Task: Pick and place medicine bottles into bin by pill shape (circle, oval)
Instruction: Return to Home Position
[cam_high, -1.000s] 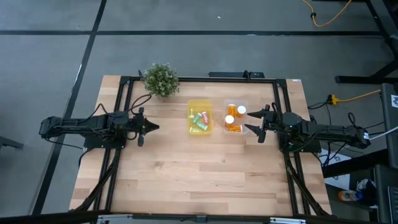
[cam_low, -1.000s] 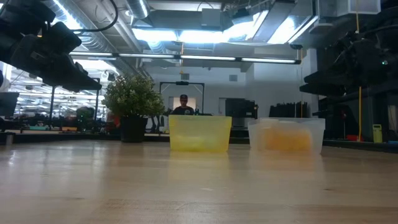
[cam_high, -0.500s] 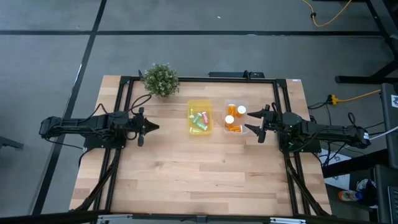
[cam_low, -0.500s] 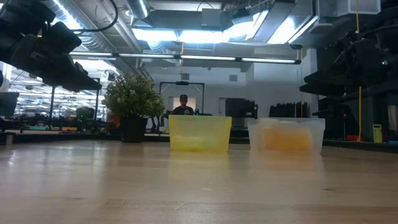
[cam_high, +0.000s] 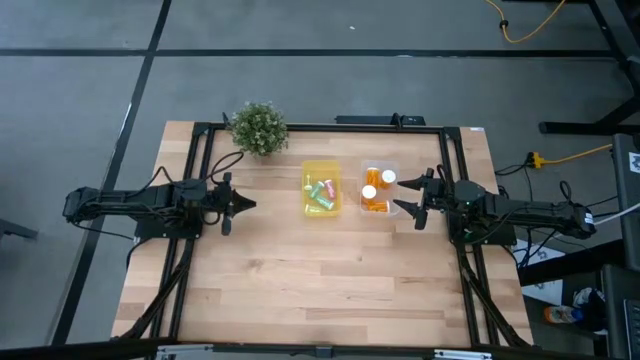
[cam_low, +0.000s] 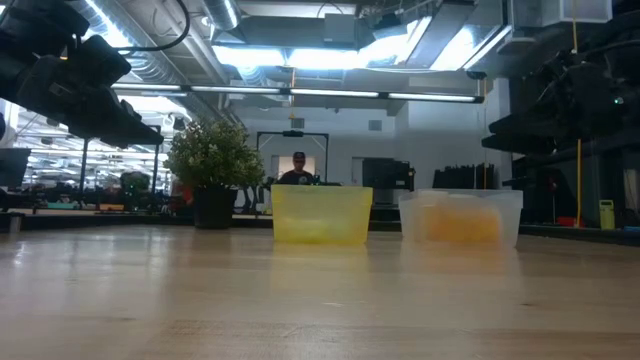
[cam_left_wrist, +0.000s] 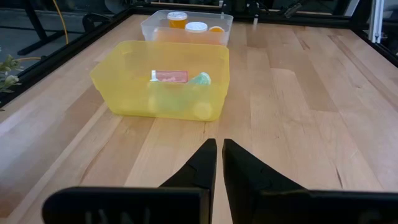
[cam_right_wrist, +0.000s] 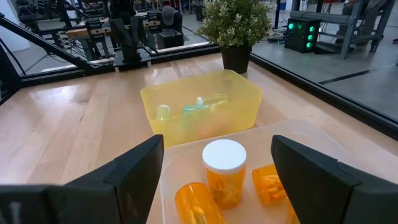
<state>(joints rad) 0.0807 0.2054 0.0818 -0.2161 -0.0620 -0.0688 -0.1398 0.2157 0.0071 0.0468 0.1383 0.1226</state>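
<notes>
The right claw (cam_high: 408, 198), fingers spread wide apart and holding nothing, hangs just beside the clear plastic bin (cam_low: 460, 215). Inside the bin are the translucent orange medicine bottles with white caps (cam_right_wrist: 224, 168). Next to it, the yellow translucent bin (cam_left_wrist: 124, 87) holds the slim pastel vials (cam_high: 321, 192). The left claw (cam_high: 247, 204), fingers drawn together and empty, hovers beyond the yellow bin over the pale wooden surface (cam_high: 330, 270). A green potted plant (cam_high: 258, 127) stands near the back edge.
</notes>
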